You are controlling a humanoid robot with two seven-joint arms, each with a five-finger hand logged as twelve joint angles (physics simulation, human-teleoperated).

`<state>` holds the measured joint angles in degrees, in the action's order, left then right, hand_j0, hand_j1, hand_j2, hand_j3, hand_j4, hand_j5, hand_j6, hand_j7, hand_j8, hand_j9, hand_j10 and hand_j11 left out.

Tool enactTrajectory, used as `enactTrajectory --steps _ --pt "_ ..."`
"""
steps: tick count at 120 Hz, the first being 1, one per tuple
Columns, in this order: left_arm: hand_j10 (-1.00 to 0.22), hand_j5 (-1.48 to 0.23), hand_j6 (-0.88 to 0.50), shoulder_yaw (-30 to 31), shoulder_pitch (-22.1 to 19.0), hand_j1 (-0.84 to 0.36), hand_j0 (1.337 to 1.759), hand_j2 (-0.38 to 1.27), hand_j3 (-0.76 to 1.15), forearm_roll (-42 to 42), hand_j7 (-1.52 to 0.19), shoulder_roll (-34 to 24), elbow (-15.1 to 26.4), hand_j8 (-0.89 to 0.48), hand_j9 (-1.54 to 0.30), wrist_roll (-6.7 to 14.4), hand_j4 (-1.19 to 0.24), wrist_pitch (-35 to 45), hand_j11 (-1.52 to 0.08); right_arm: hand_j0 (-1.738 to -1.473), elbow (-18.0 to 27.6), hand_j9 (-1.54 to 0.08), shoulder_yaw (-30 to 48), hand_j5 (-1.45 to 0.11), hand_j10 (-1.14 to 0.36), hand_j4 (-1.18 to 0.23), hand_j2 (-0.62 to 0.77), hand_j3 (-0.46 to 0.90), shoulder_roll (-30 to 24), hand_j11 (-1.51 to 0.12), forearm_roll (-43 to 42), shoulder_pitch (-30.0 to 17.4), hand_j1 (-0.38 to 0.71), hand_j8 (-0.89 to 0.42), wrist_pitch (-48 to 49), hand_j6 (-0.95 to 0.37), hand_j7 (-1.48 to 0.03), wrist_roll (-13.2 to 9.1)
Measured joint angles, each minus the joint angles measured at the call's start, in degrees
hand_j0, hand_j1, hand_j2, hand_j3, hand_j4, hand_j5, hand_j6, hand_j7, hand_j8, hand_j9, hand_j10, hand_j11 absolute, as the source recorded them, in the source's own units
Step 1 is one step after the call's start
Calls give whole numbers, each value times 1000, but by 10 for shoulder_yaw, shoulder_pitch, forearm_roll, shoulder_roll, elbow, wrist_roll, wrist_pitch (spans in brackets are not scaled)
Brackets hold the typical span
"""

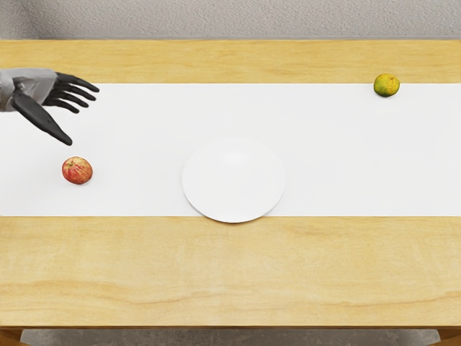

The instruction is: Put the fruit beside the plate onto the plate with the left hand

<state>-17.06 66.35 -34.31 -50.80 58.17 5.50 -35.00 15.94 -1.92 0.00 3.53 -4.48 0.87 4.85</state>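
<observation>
Only the wrist end of your left arm shows, cut off by the picture's left edge: you get a grey cuff, then the left hand [50, 94] with its black fingers spread wide and the thumb slanting down to the right, holding nothing. From this slanted view you cannot tell how high it hangs above the surface. The apple [77, 171], round and mottled red and yellow, lies just below the thumb tip without touching it, and left of the plate [233, 180], clearly apart from it. The plate is a smooth, plain white disc, and its rim is hard to pick out against the white runner [346, 158] crossing the pale, grained wooden table [230, 267]. A small yellow-green citrus fruit [386, 85] sits at the runner's far edge on the right, well apart from the plate.
</observation>
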Motion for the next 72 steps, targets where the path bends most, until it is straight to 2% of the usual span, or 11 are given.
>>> enactTrajectory --steps 17,22,32,36,42,49,59,72 --pt "-251 -324 -253 -4 1 53 1658 52 0 -3 -324 -1 10 -252 -324 -2 -252 0 -323 -1658 1 -47 0 -47 -36 -36 -7 0 0 -47 -1 -2 -305 -36 0 -36 -47 0" --pt "-251 -324 -252 -5 2 53 1658 52 0 -3 -324 -1 11 -252 -323 11 -252 0 -323 -1658 1 -47 0 -47 -36 -36 -7 0 0 -47 -1 -2 -305 -36 0 -36 -47 0" --pt "-251 -324 -253 -6 8 53 1658 52 0 -4 -324 -3 16 -252 -324 90 -252 0 -323 -1658 0 -47 0 -47 -36 -36 -7 0 0 -47 -1 -3 -305 -36 0 -36 -47 0" --pt "-252 -324 -253 -7 8 52 1658 51 0 -4 -324 -23 28 -253 -324 123 -253 0 -324 -1658 0 -47 0 -47 -36 -36 -7 0 0 -47 -1 -3 -305 -36 0 -36 -47 0" --pt "-253 -325 -255 -8 18 52 1658 52 0 -6 -324 -91 80 -254 -324 175 -254 0 -324 -1658 0 -47 0 -47 -36 -36 -7 0 0 -47 0 -3 -305 -36 -1 -36 -47 0" --pt "-253 -325 -254 -9 27 53 1658 52 0 -7 -324 -96 143 -254 -324 226 -253 0 -324 -1658 0 -47 0 -47 -36 -36 -7 0 0 -47 0 -3 -305 -36 -1 -36 -47 0" --pt "-253 -325 -255 -18 40 53 1658 52 0 -13 -325 -97 201 -255 -324 264 -254 0 -324 -1658 0 -47 0 -47 -36 -36 -7 0 0 -47 0 -3 -305 -36 -1 -36 -47 0" --pt "-254 -325 -256 -26 48 52 1658 52 0 -75 -325 -81 263 -256 -325 284 -255 0 -325 -1658 0 -47 0 -47 -36 -36 -7 0 0 -47 0 -3 -305 -36 -1 -36 -47 0"
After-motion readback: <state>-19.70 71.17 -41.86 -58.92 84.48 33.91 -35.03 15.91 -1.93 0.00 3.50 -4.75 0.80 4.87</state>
